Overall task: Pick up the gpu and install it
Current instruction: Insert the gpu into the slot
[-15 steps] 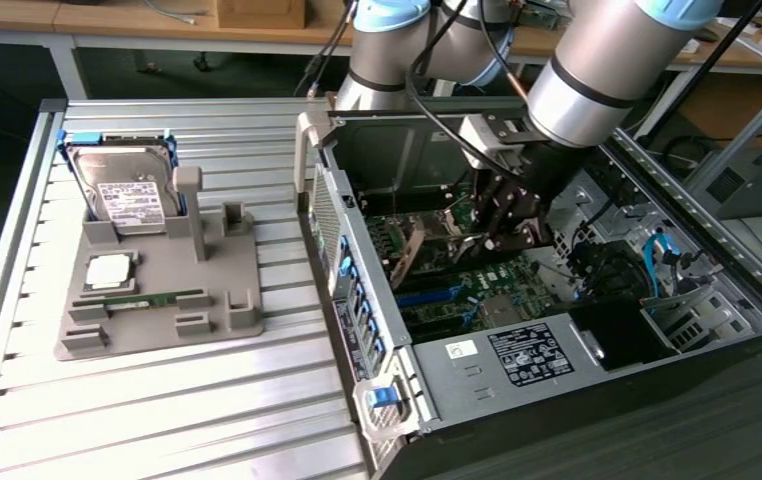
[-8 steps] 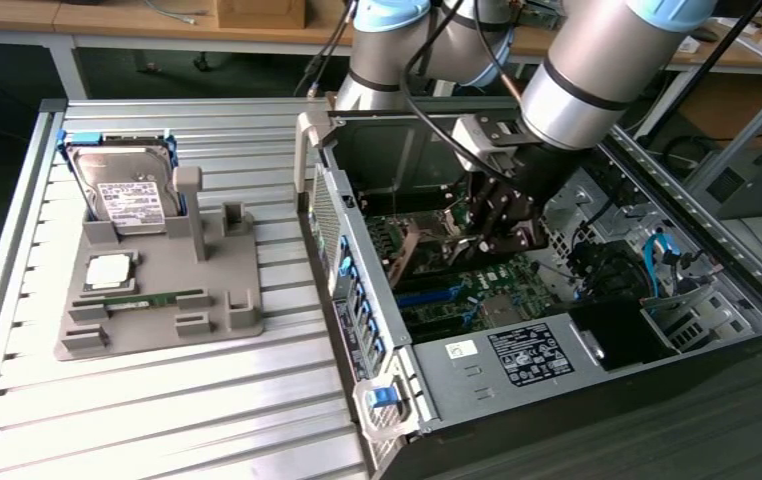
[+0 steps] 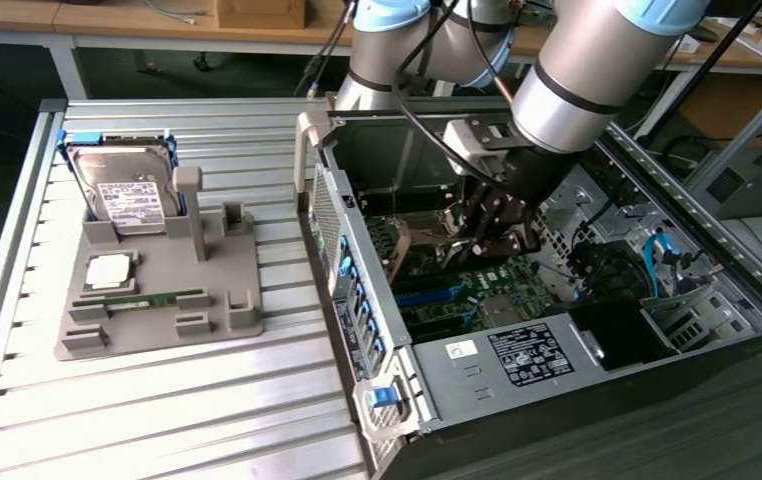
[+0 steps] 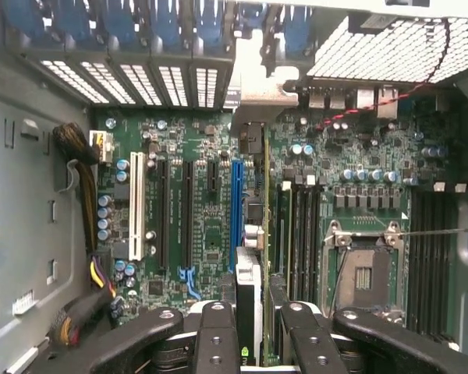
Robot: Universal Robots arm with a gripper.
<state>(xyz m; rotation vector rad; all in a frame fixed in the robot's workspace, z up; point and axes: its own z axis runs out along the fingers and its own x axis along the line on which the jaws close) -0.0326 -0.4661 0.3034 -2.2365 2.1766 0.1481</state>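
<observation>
Inside the open computer case (image 3: pixel 515 400), claw (image 4: pixel 257 327) clamped on the edge-on gpu (image 4: pixel 259 226), above the motherboard (image 4: pixel 195 226) slots

The exterior view looks down from high and well back at the tabletop (image 3: pixel 154 400) and the open case (image 3: pixel 515 360). The wrist view sits close behind the jaws, facing the motherboard (image 4: pixel 203 226). Both views share the case interior.
</observation>
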